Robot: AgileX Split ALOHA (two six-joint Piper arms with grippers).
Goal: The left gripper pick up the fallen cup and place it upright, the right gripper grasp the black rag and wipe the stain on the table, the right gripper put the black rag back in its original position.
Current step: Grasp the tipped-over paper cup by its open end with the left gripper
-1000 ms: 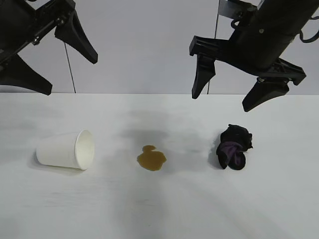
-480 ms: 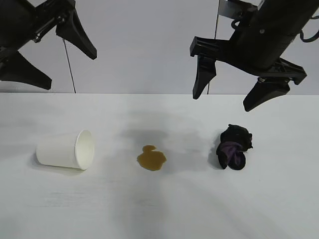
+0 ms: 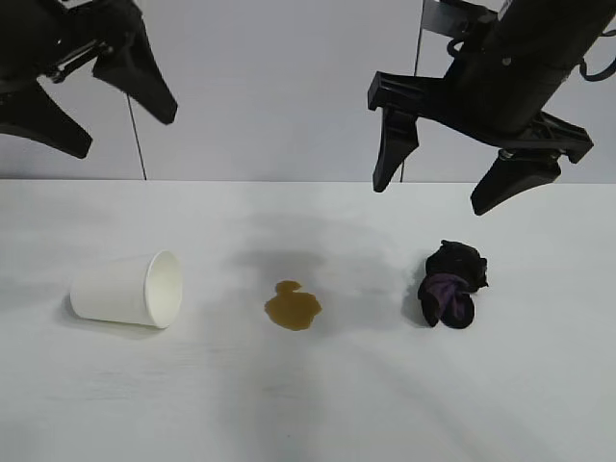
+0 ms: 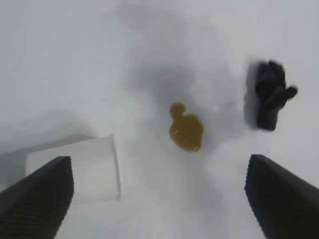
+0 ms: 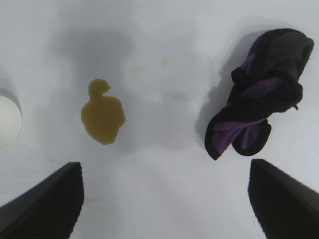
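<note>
The white paper cup point(image 3: 130, 289) lies on its side at the left of the white table point(image 3: 289, 414), its mouth turned toward the stain point(image 3: 292, 306), a glossy brown puddle in the middle. The black rag point(image 3: 450, 285), streaked with purple, sits bunched at the right. My left gripper point(image 3: 125, 133) hangs open high above the cup, holding nothing. My right gripper point(image 3: 429, 199) hovers open above the rag, also with nothing in it. The left wrist view shows the cup point(image 4: 75, 169), stain point(image 4: 186, 130) and rag point(image 4: 270, 94) far below. The right wrist view shows the rag point(image 5: 259, 114) and stain point(image 5: 102, 117).
A plain grey wall point(image 3: 279, 87) rises behind the table, with a thin dark cable point(image 3: 135, 135) running down it at the left. Bare tabletop lies between the cup, the stain and the rag and along the front edge.
My left gripper has drifted up and to the left, its lower finger rising. The right gripper, cup, stain and rag have stayed where they were.
</note>
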